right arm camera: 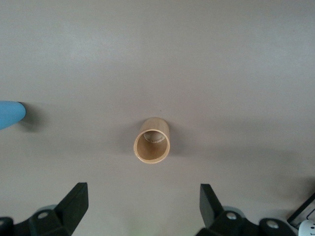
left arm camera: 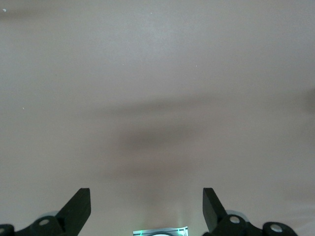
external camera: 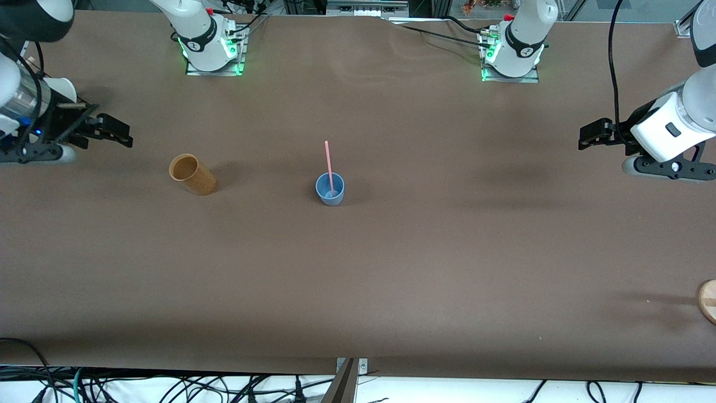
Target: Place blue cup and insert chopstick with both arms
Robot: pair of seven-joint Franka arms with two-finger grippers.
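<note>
A thin pale-pink chopstick (external camera: 329,167) stands nearly upright in the matte blue cup (external camera: 330,189), well apart from the left gripper (external camera: 588,136) and right gripper (external camera: 119,132), both wide open and empty.

Slate-blue cup (external camera: 330,189), lighter blue inside, holds pale-pink chopstick (external camera: 328,166). Tan cup (external camera: 192,174); plain brown table (external camera: 391,268). White arms, black grippers.

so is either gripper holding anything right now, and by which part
Nothing is held. The left gripper and right gripper are both open and empty; the chopstick stands in the blue cup.
</note>
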